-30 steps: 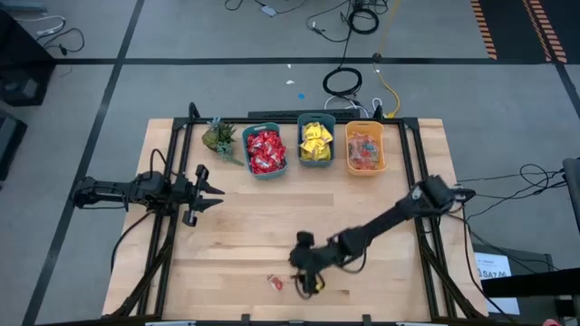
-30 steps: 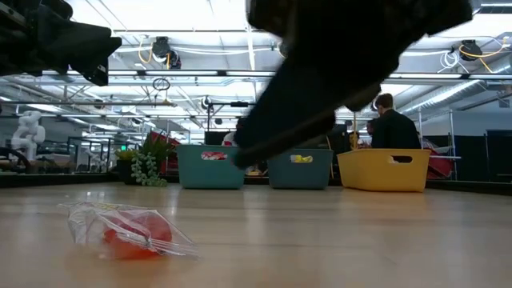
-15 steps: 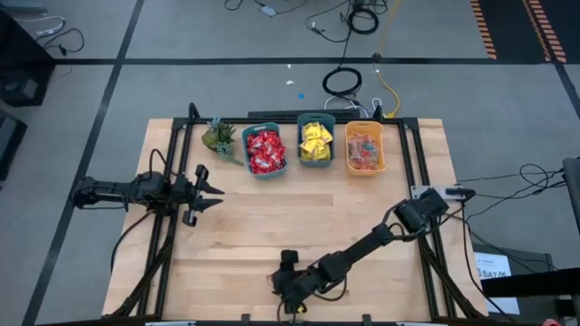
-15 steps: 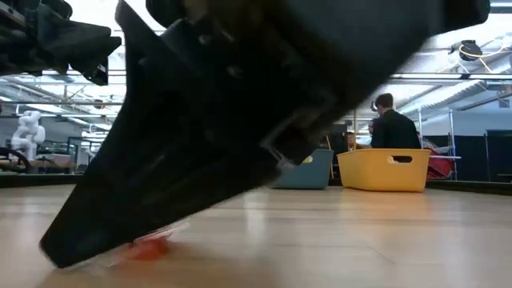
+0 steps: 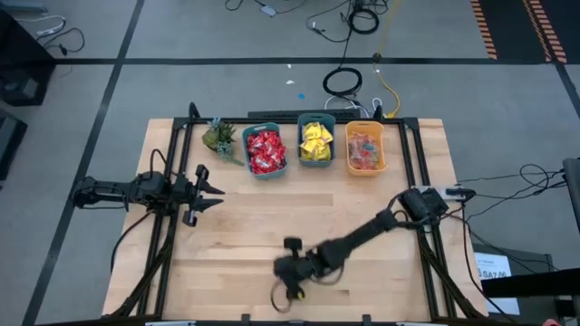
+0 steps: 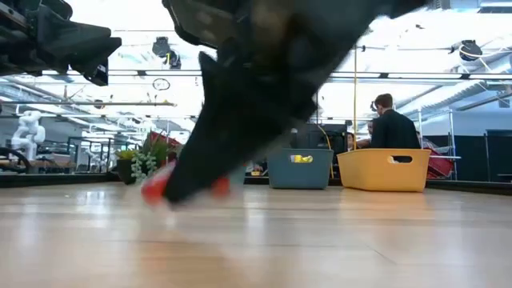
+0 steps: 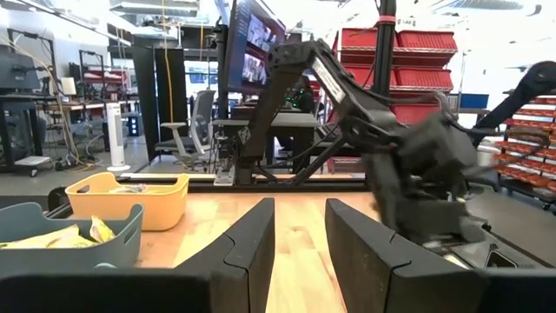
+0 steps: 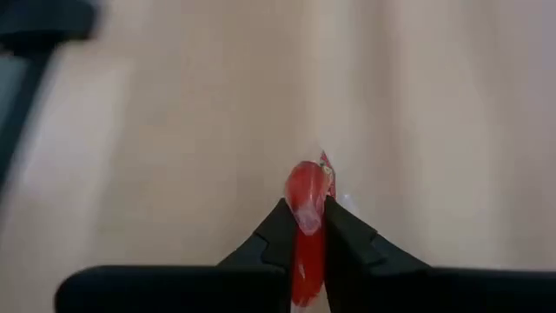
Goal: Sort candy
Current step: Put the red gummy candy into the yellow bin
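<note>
A red candy in a clear wrapper [image 8: 305, 185] sits between the fingers of my right gripper [image 8: 304, 216], which is shut on it near the table's front edge [image 5: 289, 286]. In the low view the candy [image 6: 155, 190] shows as a red blur at the dark fingertips, up off the wood. My left gripper [image 5: 214, 190] hovers open over the table's left side, with nothing between its fingers [image 7: 300, 236]. My right gripper pinches the candy's red middle [image 8: 303, 228] between its two fingertips. The fingers point down at the table from above. The candy's rounded end and a bit of clear wrapper [image 8: 337, 198] stick out past the fingertips. The candy seems lifted just clear of the wood.
Along the far edge stand a teal bin of red packets [image 5: 265, 151], a teal bin of yellow packets [image 5: 316, 143] and a yellow bin of mixed small sweets [image 5: 365, 149]. A small green plant [image 5: 219, 137] stands left of them. A person [image 6: 390, 124] is in the room behind.
My right gripper has swung toward the table's left and near edge, come down over the red candy that lay on the wood, and taken hold of it. The candy has left its spot on the table and now sits raised between the fingers.
</note>
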`<move>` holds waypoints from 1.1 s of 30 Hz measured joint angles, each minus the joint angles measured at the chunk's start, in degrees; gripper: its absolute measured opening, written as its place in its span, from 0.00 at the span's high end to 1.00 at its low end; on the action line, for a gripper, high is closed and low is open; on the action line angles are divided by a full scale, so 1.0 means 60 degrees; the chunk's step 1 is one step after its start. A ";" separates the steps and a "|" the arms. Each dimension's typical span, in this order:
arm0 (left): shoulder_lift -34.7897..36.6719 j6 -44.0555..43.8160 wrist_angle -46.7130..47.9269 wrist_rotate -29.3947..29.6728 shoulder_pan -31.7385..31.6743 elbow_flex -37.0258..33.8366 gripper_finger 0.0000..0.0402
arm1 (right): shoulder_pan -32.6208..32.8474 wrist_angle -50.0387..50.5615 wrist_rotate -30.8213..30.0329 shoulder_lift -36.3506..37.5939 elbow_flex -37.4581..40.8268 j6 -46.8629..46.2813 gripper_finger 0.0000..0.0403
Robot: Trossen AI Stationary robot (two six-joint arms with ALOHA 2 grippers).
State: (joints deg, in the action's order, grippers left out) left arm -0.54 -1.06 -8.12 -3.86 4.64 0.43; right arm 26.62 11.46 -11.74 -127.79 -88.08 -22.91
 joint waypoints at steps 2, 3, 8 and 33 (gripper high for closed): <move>0.0000 0.0000 0.0015 0.0000 0.0001 0.0000 0.72 | -0.0392 0.0370 -0.0064 0.0400 0.0016 0.0400 0.96; 0.0000 0.0000 0.0018 0.0004 0.0001 0.0004 0.72 | -0.0577 0.0642 -0.0099 0.0622 0.0014 0.0600 0.97; 0.0000 0.0000 0.0017 0.0002 -0.0001 0.0002 0.72 | -0.1475 0.1467 -0.0164 0.1901 0.0332 0.1352 0.98; 0.0004 0.0000 0.0014 0.0000 0.0001 0.0004 0.72 | -0.8802 0.2293 -0.0762 0.8576 0.5333 -0.0119 0.95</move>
State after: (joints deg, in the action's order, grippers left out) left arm -0.51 -1.06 -8.03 -3.86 4.64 0.45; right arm -26.19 25.22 -16.31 -76.34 -56.08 -23.63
